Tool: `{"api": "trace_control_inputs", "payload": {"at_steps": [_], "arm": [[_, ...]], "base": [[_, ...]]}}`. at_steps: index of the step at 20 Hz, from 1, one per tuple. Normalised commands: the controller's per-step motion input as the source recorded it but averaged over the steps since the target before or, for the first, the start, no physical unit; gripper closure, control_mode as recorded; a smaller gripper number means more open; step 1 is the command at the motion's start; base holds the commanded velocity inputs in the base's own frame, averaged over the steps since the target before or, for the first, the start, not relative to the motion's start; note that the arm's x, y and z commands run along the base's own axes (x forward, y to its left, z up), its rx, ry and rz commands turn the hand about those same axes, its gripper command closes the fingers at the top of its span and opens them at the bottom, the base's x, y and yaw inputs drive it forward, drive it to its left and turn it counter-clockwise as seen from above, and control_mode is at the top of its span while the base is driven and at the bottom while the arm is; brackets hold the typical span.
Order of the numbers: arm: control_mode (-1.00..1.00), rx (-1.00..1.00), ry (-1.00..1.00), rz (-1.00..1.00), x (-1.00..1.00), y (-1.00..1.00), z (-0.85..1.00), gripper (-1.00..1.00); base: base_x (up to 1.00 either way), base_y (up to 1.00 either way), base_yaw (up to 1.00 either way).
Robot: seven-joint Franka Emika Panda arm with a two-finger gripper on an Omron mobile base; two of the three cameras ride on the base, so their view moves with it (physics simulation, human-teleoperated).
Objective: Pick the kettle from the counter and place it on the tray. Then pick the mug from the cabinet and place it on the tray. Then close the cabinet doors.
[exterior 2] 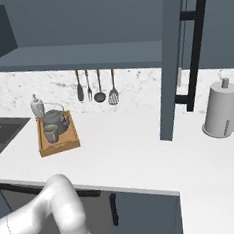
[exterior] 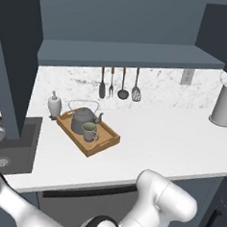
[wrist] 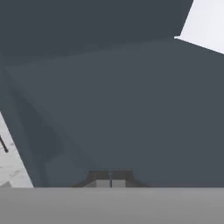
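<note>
While cabinet doors (exterior 2: 170, 59) stand open, tray (exterior: 99, 146) sits on counter (exterior: 171, 139).

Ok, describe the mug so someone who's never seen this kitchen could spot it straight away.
Find the wooden tray on the white counter, near the sink. The mug stands on it in front of the kettle: small, grey-beige, greenish inside, while the kettle is larger, dark, with a wire handle.

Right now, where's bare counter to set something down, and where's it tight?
Free: the broad white counter between the tray and the pale grey cylinder, and the front strip along the counter edge. Crowded: the tray itself, carrying the kettle and the mug, with the soap bottle just behind it. The open cabinet door overhangs the counter beside the cylinder.
</note>
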Motion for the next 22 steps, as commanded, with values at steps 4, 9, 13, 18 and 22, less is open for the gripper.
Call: {"api": "trace_control_inputs", "payload": {"at_steps": [4, 9, 13, 18, 22], "arm": [[-1.0, -0.09, -0.18, 0.0, 0.09, -0.53, 0.53, 1.0], [-1.0, -0.05, -0.22, 0.0, 0.0, -0.39, 0.57, 1.0], [-1.0, 0.0, -0.28, 0.0, 0.0, -0.24, 0.68, 1.0], [-1.0, 0.02, -0.21, 0.0, -0.04, -0.53, 0.8, 1.0], [-1.0, 0.07, -0.01, 0.0, 0.0, -0.94, 0.31, 1.0]], "base": [[0.0, 0.0, 0.0], [0.0, 0.0, 0.0], [0.0, 0.0, 0.0], [0.0, 0.0, 0.0], [0.0, 0.0, 0.0]]}}
